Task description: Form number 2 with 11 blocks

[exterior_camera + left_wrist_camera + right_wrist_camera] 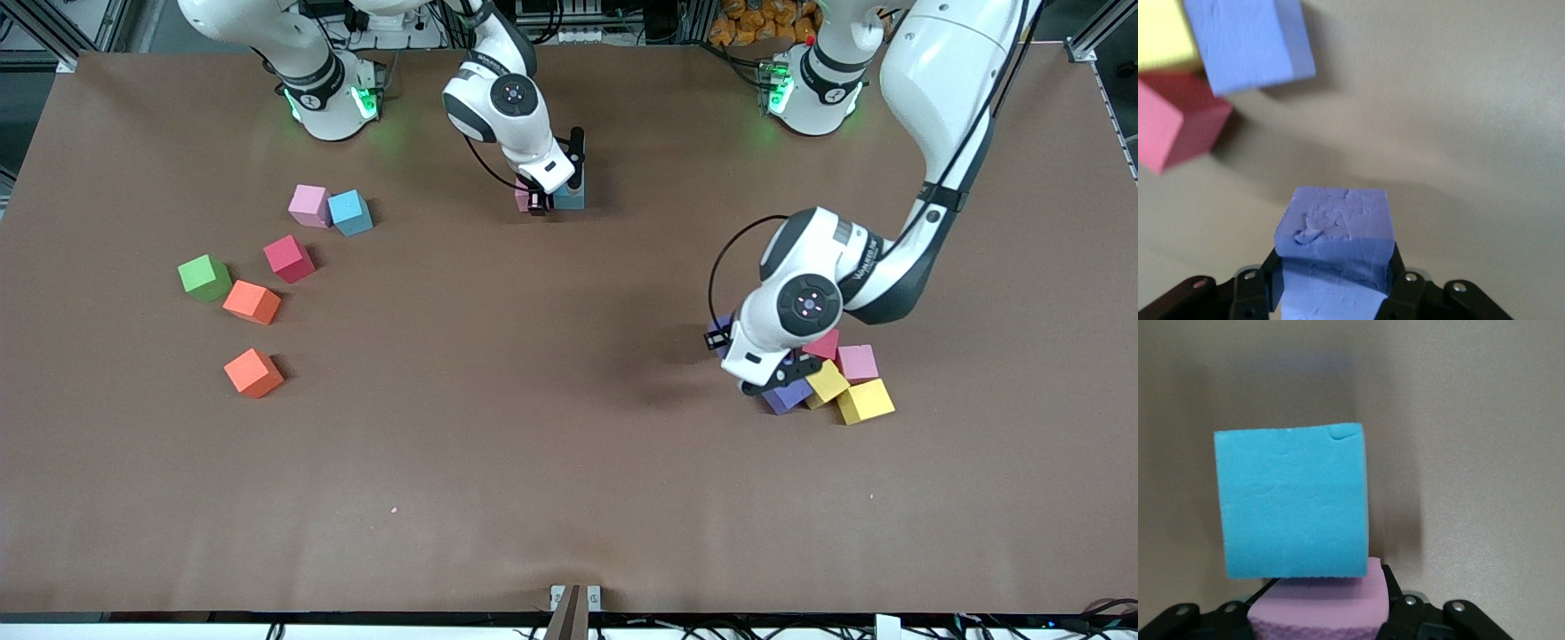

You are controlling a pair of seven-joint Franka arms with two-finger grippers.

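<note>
Left claw (1335,283) pinching half-hidden purple block (1336,230); right claw (1321,613) pinching cut-off pink block (1321,607).

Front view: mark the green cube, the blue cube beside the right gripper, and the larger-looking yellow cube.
green cube (204,276), front view, on its top face.
blue cube (572,197), front view, on its visible side below the gripper.
yellow cube (865,401), front view, on its top face.
</note>
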